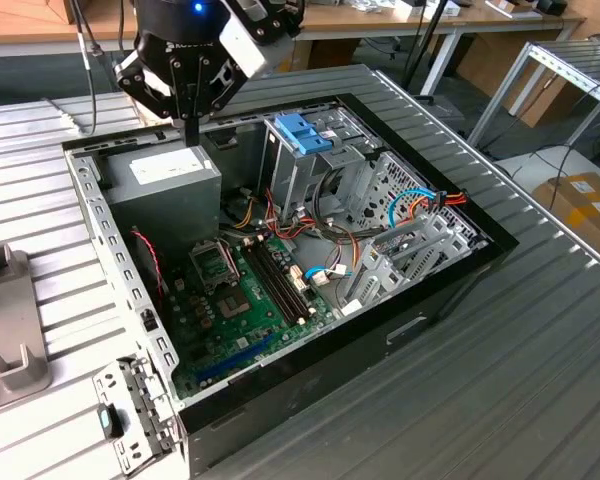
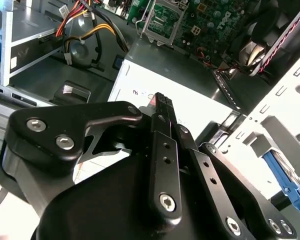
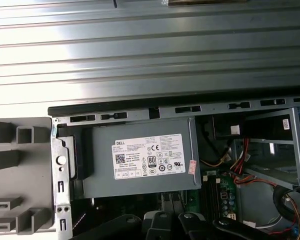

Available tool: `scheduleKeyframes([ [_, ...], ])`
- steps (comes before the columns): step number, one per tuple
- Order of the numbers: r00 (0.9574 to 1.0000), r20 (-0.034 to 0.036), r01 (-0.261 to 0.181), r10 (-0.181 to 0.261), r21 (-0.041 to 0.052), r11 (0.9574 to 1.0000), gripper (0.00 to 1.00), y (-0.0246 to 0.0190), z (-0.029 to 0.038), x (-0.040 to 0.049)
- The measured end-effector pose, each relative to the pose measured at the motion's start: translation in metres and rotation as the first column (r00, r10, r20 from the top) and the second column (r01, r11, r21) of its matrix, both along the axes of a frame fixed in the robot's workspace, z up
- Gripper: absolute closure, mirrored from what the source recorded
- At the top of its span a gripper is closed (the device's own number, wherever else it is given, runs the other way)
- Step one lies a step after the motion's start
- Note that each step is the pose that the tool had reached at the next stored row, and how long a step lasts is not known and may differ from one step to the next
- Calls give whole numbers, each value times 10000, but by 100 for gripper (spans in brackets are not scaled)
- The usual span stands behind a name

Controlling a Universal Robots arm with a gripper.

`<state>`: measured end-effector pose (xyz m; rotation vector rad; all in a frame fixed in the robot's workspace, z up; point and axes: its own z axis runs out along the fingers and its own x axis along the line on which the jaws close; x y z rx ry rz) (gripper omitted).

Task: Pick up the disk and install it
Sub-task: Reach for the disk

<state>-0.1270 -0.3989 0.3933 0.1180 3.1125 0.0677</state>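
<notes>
The gripper (image 2: 162, 102) looks to us like black satin-finished metal: smooth links, a finely ribbed finger face and bright steel screw heads. In the exterior view, at eleven o'clock inside the case (image 1: 420, 320), the power supply (image 1: 170, 185) is a dull grey sheet-metal box. It carries a white, slightly glossy paper label (image 3: 149, 156). We find the case faintly shiny black outside and bare, pale, perforated metal within. Toward six o'clock lies the motherboard (image 1: 240, 310), lacquered green. At one o'clock a bright blue plastic latch (image 1: 305, 133) caps a bare metal cage (image 1: 300, 180). The table (image 1: 540, 380) is ribbed grey metal with a brushed sheen.
</notes>
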Motion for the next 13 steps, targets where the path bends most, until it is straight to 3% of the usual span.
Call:
scheduleKeyframes([
  [13, 10000, 0, 0, 0, 0, 10000, 90, 0, 0, -50],
])
